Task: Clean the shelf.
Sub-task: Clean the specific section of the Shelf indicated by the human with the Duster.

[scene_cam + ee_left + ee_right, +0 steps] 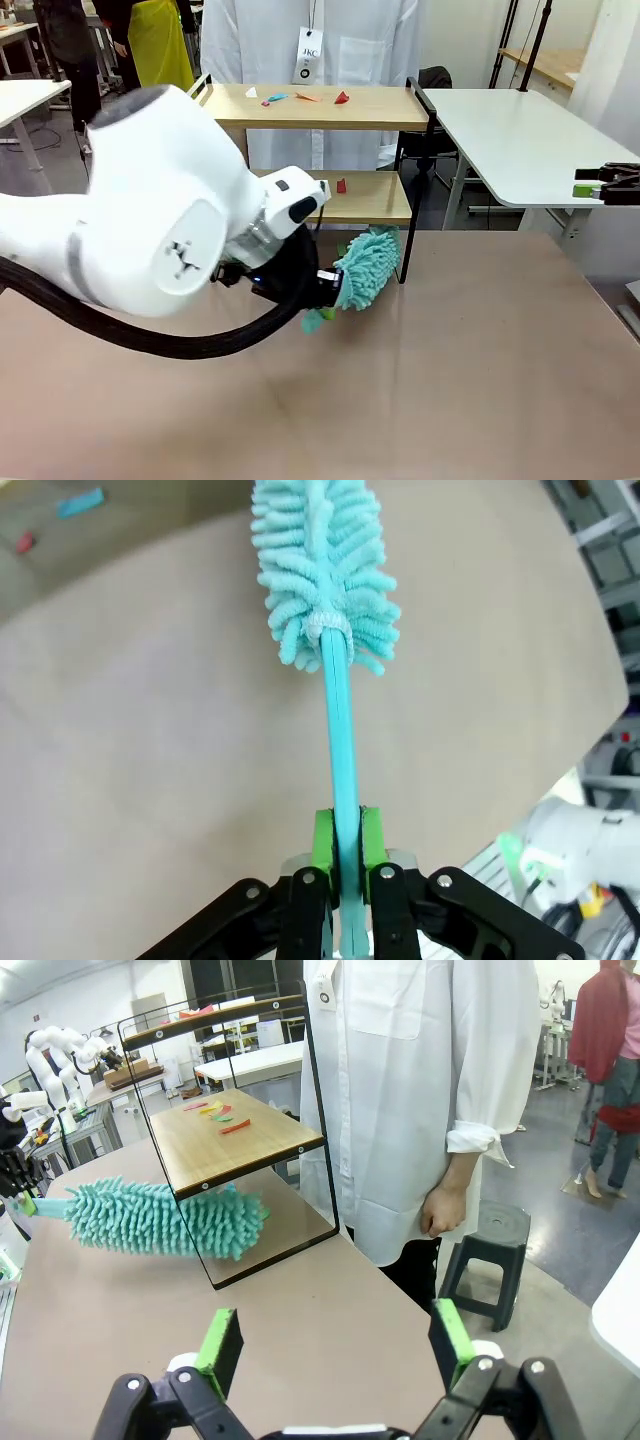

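— What does the left gripper (346, 835) have?
— It is clamped narrow on the thin teal handle of a duster (325, 570), one green pad (322, 840) on each side of the stick. The fluffy head points away from the fingers, low over the brown table (470, 380).

— And the right gripper (335, 1342)?
— Spread wide, nothing between its fingers. It hangs off to the right side, well apart from the work.

— Where is the shelf (375, 112)?
— At the far edge of the brown table, right in front of a person (330, 40) in a white coat. It has two light wooden boards in a thin black frame, and it stands upright.

— Anything on it?
— A few small coloured scraps (300, 97) lie on the upper board (pink, blue, orange and red, as far as I can tell), and a few more lie on the lower board (380, 198).

— How does the duster sit against it?
— The head reaches in under the lower board, near the black leg on the right of the front view. Whether it touches the frame I cannot tell.
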Robot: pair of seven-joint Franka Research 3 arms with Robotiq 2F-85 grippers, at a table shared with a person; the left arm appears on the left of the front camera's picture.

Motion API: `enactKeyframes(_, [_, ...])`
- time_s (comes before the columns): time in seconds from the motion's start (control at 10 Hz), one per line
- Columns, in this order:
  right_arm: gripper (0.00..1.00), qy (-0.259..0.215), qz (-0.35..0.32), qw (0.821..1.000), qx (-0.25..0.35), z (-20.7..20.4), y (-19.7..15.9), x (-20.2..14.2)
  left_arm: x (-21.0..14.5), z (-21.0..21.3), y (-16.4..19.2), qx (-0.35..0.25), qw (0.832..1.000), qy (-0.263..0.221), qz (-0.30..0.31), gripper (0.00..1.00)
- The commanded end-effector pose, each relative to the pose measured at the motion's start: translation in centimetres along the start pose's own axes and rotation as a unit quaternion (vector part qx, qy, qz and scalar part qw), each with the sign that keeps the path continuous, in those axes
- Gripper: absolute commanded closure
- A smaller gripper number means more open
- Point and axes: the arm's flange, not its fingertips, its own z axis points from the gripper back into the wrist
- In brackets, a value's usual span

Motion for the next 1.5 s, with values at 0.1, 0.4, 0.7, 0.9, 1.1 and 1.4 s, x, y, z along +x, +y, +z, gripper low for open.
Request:
enactKeyframes(0.1, [0.0, 0.0, 0.002, 1.0, 0.0, -0.2, 0.0, 0.2, 1.4, -2.9, -1.2, 0.022, 0.997, -0.043, 0.056, 0.87])
enactKeyframes(0.4, [0.0, 0.0, 0.002, 1.0, 0.0, -0.2, 0.0, 0.2, 0.6, -2.0, -0.3, 0.002, 0.999, -0.03, 0.032, 0.87])
enactKeyframes(0.7, [0.0, 0.0, 0.002, 1.0, 0.0, -0.2, 0.0, 0.2, 0.7, -2.8, -1.9, 0.045, 0.99, -0.102, 0.08, 0.87])
enactKeyframes(0.9, [0.0, 0.0, 0.002, 1.0, 0.0, -0.2, 0.0, 0.2, 1.8, -4.9, -2.8, 0.039, 0.987, -0.119, 0.102, 0.87])
enactKeyframes(1.1, [0.0, 0.0, 0.002, 1.0, 0.0, -0.2, 0.0, 0.2, 2.1, -6.6, -3.7, 0.041, 0.986, -0.116, 0.111, 0.87])
enactKeyframes(1.4, [0.0, 0.0, 0.002, 1.0, 0.0, -0.2, 0.0, 0.2, 2.4, -8.4, -4.6, 0.036, 0.987, -0.109, 0.114, 0.87])
